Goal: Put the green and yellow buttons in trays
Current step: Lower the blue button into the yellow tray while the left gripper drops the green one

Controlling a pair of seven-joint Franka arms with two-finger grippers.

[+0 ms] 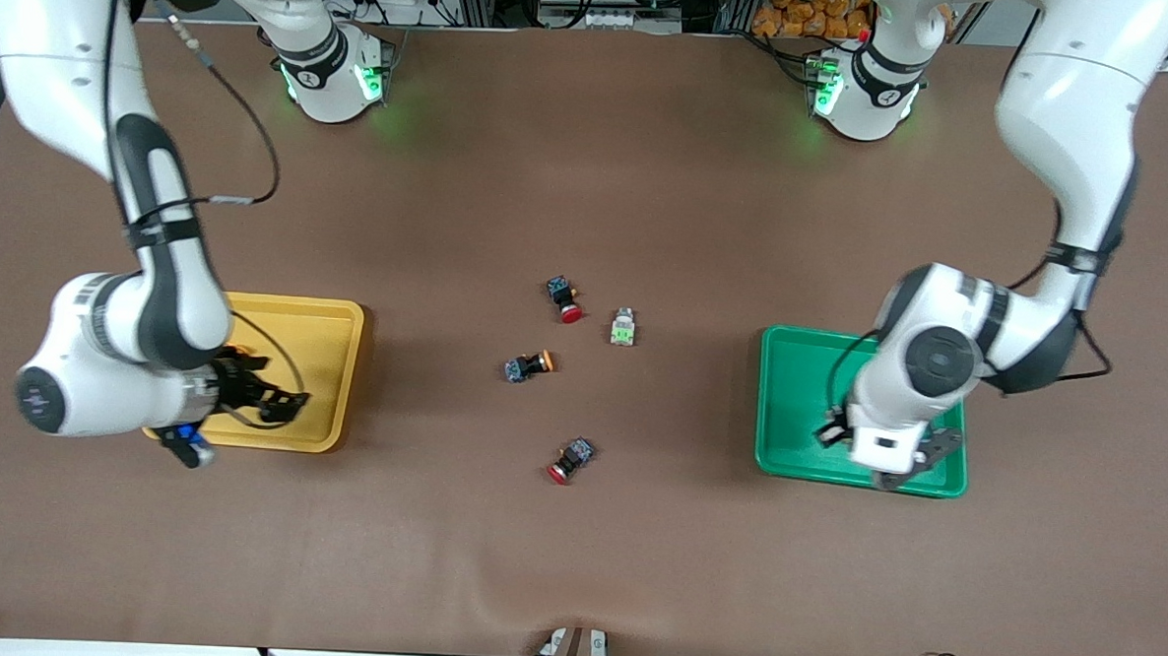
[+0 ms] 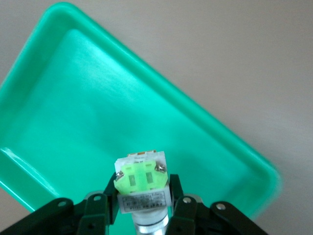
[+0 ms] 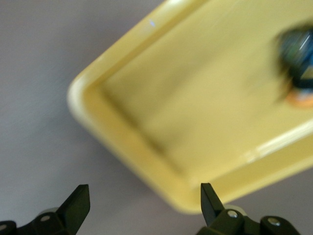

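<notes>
Front view: the left gripper [image 1: 889,458] hangs over the shallow green plastic tray with rounded corners [image 1: 796,396] at the left arm's end of the table, and the right gripper [image 1: 207,430] hangs over the edge of the matching shallow yellow plastic tray [image 1: 331,356] at the right arm's end. Between the trays, on the brown table [image 1: 574,564], lie one grey-white button with a light-green cap [image 1: 623,328], one black-and-blue button with an orange-yellow cap [image 1: 527,365], and two black-and-blue buttons with red caps [image 1: 566,299] [image 1: 570,460]. I judge the task about half done: each arm is at its tray, and one green and one yellow button wait on the table.

Left wrist view: the left gripper [image 2: 145,208] is clamped on a second grey-white, green-capped button [image 2: 142,185], its body pinched between the fingers [image 2: 100,208] and poised above the tray floor [image 2: 88,98]. The next move calls for lowering a little and opening the jaws, so the button drops inside the rim without bouncing out.

Right wrist view: the right gripper's jaws stand wide apart with nothing between them, above the tray's rim [image 3: 122,142]. A blurred dark button with an orange cap [image 3: 298,68] lies on the yellow tray's floor, well clear of the fingers [image 3: 78,205]. This arm's next job, in my judgement, is fetching the remaining yellow button.
</notes>
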